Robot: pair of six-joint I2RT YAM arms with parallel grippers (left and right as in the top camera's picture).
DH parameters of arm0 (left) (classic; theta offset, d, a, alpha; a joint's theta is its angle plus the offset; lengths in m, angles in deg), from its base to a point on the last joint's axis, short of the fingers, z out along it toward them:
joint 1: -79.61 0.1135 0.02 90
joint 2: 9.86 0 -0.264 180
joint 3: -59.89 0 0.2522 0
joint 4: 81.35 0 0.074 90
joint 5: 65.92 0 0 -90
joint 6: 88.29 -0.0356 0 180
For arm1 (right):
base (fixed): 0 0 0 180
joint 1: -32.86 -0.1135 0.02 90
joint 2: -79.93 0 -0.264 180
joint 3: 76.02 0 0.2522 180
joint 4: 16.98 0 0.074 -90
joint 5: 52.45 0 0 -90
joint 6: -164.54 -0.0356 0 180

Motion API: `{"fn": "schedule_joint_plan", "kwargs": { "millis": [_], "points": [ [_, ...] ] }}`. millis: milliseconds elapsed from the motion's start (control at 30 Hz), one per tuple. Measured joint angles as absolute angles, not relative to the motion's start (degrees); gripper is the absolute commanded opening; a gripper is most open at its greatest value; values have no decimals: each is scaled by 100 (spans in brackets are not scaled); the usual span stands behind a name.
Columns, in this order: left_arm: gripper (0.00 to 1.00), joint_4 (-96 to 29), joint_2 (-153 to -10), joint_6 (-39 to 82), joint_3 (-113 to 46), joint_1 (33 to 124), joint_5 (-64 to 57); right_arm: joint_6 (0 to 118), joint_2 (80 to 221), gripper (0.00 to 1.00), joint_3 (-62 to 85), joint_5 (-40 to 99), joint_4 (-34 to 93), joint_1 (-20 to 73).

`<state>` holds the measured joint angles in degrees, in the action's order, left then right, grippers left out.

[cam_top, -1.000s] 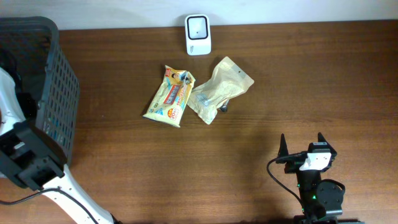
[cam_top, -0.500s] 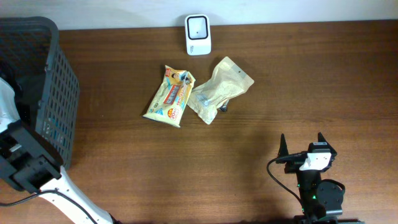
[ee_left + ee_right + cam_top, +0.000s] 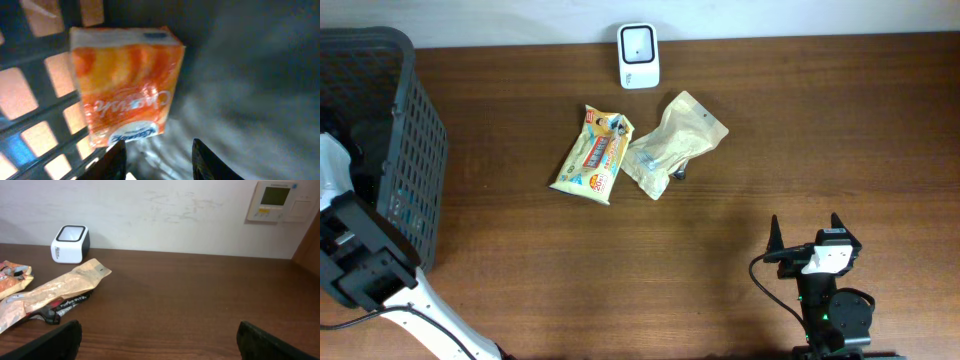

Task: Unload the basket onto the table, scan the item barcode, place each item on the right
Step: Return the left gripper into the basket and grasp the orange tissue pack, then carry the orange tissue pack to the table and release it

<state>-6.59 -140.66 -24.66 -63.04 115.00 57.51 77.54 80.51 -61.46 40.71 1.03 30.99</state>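
The left claw [image 3: 159, 161] hangs inside the basket [image 3: 420, 150] with jaws partly apart and, as far as the dim wrist view shows, nothing between them, just short of the orange packet [image 3: 127, 85] lying against the mesh wall, probably lined up to lift it toward the scanner [image 3: 639, 55]. Only that wrist view shows the packet; overhead hides it but shows the right claw [image 3: 805, 238] wide open, empty, over the bench [image 3: 770, 120]

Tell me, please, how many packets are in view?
3. A yellow packet and a tan pouch lie side by side on the table near the scanner; an orange pack is in the basket. The basket may hide more.
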Motion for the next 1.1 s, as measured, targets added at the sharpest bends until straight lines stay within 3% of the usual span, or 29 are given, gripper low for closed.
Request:
{"fn": "schedule_joint_plan", "kwargs": {
  "millis": [200,500,1100],
  "points": [
    [47,-662,-14066,-2488,-6304,11505,5412,7754,8051,98,-6146,4073,106,3099],
    [50,-1309,-14066,-2512,-6291,11476,6215,7752,8051,99,-6146,4071,106,3099],
    [42,-1448,-14066,-2514,-6249,11730,5294,7752,8051,98,-6146,4073,106,3099]
  ]
}}
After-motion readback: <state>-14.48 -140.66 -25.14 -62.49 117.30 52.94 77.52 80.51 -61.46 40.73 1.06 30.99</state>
